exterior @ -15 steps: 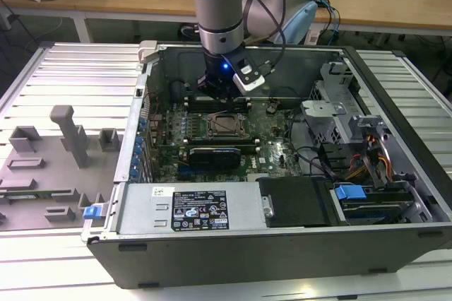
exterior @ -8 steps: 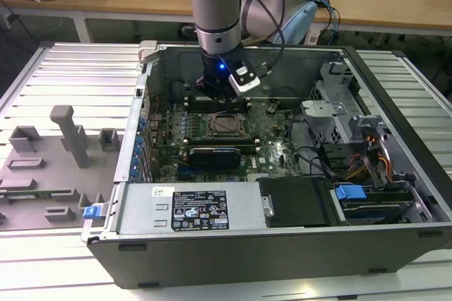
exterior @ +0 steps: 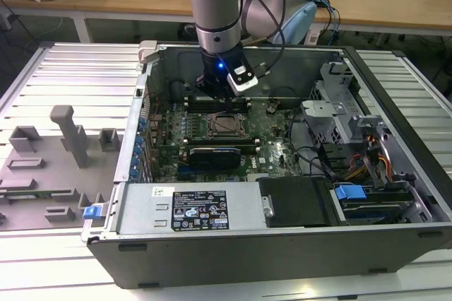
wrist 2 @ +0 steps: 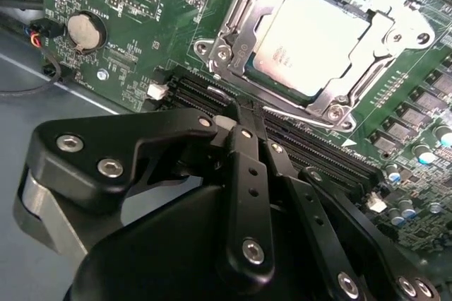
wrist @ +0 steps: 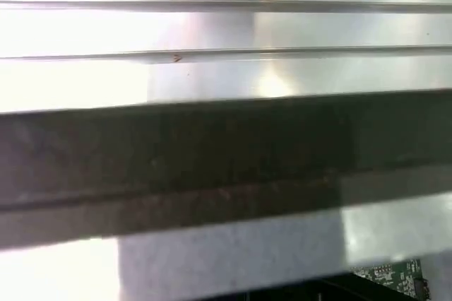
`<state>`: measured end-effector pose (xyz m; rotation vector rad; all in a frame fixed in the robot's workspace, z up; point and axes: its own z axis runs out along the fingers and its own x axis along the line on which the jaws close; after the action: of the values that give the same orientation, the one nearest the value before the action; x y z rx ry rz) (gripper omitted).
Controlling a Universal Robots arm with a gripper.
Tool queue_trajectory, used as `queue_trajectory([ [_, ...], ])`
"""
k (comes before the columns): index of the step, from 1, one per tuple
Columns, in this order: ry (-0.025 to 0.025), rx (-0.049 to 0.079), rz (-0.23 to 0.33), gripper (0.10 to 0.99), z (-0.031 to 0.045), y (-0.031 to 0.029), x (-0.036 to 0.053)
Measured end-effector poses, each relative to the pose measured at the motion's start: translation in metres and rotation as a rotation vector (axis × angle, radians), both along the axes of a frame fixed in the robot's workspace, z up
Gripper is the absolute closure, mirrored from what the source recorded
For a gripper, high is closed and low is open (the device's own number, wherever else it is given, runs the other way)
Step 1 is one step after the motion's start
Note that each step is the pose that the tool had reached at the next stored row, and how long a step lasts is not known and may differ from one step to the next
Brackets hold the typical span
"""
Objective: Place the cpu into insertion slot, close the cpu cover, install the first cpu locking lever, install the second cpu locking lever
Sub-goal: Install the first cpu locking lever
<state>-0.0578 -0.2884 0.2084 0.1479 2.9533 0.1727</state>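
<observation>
In the exterior view the black 2-finger gripper hangs inside the open grey metal computer case. The square, metal-rimmed insertion slot lies close at its 6 o'clock on the green motherboard. In the second wrist view the pale silvery-beige square cpu sits flat in that slot. The thin silvery windowed cpu cover lies down around its edges, so placing and closing look done. The gripper has its fingers drawn together on nothing, with its tips poised over the long black memory slots beside the socket and apart from the cover. I judge the 1st locking lever to be the step in hand, though I cannot tell whether either thin wire lever is latched. That work calls for the tips to catch a slim, springy wire, press it down and hook it under its tab without scraping the board.
</observation>
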Motion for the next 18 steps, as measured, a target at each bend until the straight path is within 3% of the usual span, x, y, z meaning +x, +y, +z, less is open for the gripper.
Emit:
queue_trajectory([
  [6, 0.0000, 0.000, -0.075, 0.980, -0.0048, 0.0005, 0.0000],
  [18, 0.0001, 0.000, -0.113, 0.980, -0.0097, 0.0005, 0.0001],
])
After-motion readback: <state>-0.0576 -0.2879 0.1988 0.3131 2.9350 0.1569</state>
